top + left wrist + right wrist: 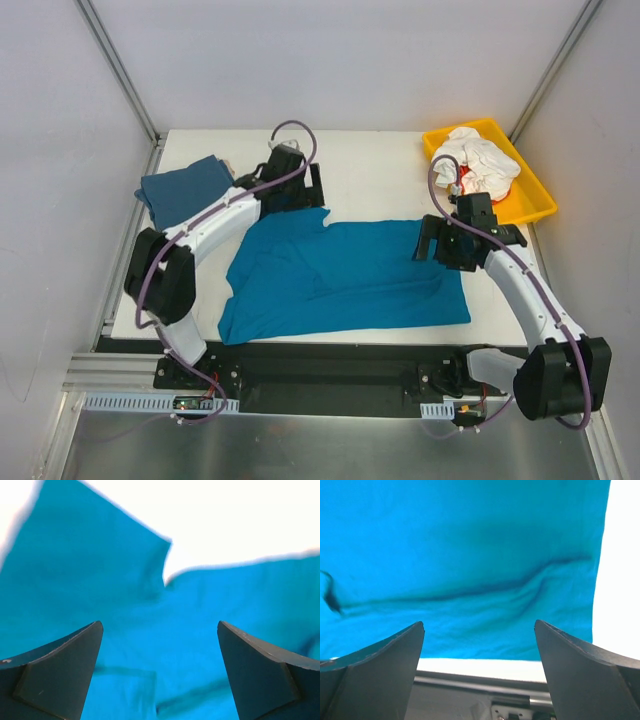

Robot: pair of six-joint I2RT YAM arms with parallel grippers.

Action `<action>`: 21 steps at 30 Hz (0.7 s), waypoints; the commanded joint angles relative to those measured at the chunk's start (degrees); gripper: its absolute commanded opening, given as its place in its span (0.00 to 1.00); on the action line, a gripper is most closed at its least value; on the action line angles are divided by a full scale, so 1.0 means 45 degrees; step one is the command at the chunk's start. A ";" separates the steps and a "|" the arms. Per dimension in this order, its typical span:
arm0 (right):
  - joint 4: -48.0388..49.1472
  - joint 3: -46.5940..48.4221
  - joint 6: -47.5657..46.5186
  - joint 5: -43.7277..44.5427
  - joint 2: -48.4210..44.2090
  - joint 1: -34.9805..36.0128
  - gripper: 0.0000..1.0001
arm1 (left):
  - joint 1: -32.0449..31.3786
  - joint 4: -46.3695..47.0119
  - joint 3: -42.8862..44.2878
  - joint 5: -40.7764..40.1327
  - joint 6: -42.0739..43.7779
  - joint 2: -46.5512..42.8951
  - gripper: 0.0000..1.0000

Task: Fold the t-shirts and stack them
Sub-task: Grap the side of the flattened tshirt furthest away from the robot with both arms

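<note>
The teal t-shirt (345, 280) lies spread by the table's (370, 170) near edge — left gripper (298, 195) and right gripper (440, 245) both wide open above it, empty. A slate-blue t-shirt (185, 188) sits at the far-left corner; a yellow tray (535, 208) holding a crumpled pale shirt (482, 160) sits far-right.

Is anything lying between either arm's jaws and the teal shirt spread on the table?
Nothing visible. Both wrist views show bare cloth of the teal shirt below the open left jaws and right jaws; the dark blue shirt and the yellow tray sit off to the sides.
</note>
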 commanded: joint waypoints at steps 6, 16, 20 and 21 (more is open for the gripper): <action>0.0448 0.1255 0.0493 0.0487 0.1183 0.0092 0.96 | 0.2092 -0.3505 0.7086 -0.0808 0.1195 0.4901 0.99; 0.0253 0.0884 0.0454 0.0742 0.1438 0.0073 0.96 | 0.2191 -0.4171 1.2176 -0.2956 0.3226 0.9533 0.95; 0.0213 0.0806 0.0416 0.0879 0.1359 0.0092 0.96 | 0.2269 -0.4210 1.1437 -0.2820 0.3072 0.9613 0.82; 0.0213 0.0786 0.0415 0.0918 0.1340 0.0092 0.96 | 0.2289 -0.4210 1.1240 -0.2762 0.2993 0.9574 0.77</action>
